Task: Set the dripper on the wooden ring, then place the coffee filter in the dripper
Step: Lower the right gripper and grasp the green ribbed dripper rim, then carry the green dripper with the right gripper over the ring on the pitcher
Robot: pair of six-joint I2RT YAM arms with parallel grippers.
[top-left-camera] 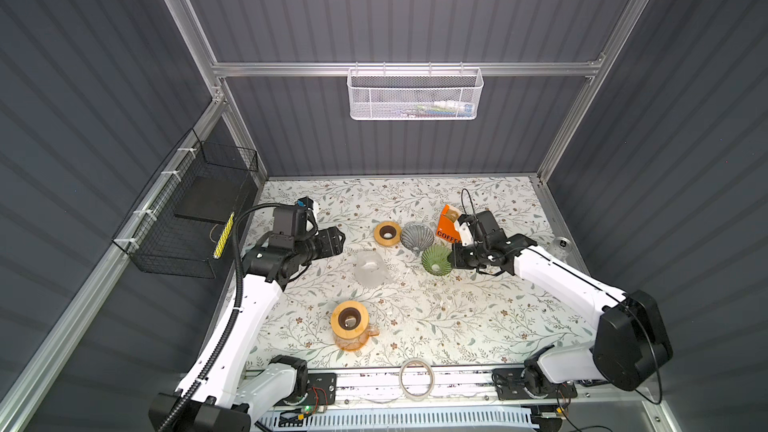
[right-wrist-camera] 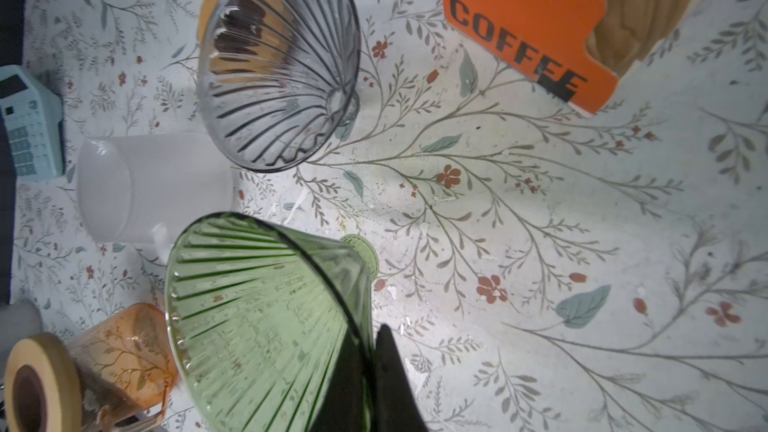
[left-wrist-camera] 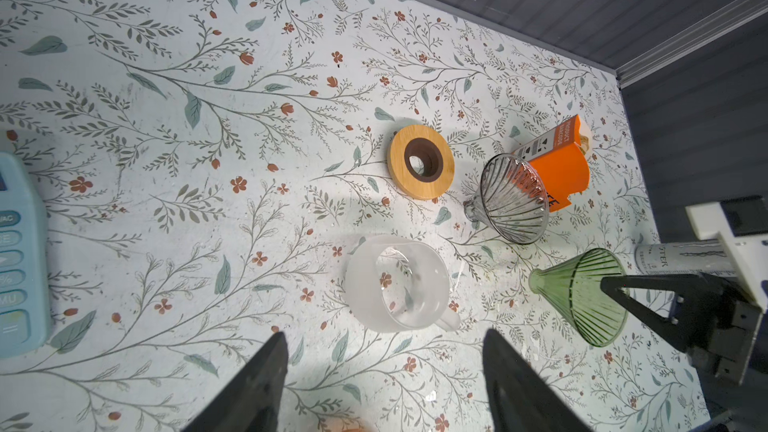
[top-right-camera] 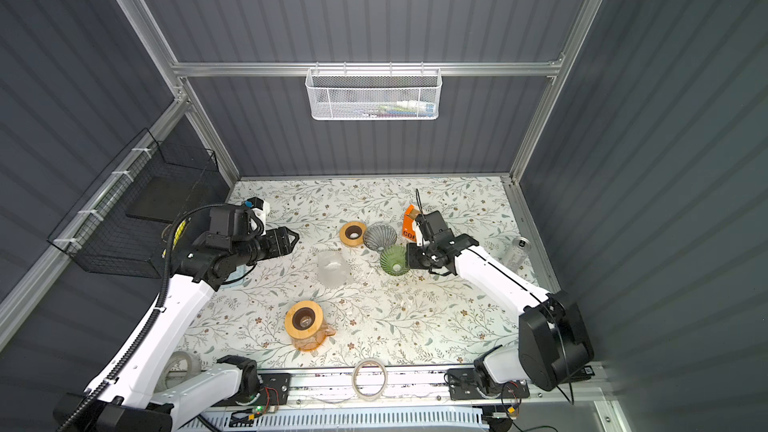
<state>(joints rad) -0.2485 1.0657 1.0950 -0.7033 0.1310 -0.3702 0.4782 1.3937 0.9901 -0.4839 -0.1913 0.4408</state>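
The coffee filters point(right-wrist-camera: 648, 6) are brown papers stacked in an orange box point(top-left-camera: 448, 226) marked COFFEE, at the back right of the table. A green ribbed glass dripper point(top-left-camera: 436, 258) stands upright in front of the box. My right gripper point(right-wrist-camera: 376, 338) is shut on its rim, one finger inside the cone and one outside. A grey ribbed glass dripper point(top-left-camera: 417, 236) stands upright beside it. My left gripper point(left-wrist-camera: 384, 336) hangs open and empty above the table, left of a frosted jug point(left-wrist-camera: 399, 284).
A wooden ring point(top-left-camera: 387, 233) lies left of the grey dripper. An orange carafe with a wooden lid point(top-left-camera: 351, 326) stands near the front. A blue calculator point(left-wrist-camera: 20, 255) lies at the left, a can point(top-left-camera: 561, 245) at the right edge, a tape roll point(top-left-camera: 417, 380) on the front rail.
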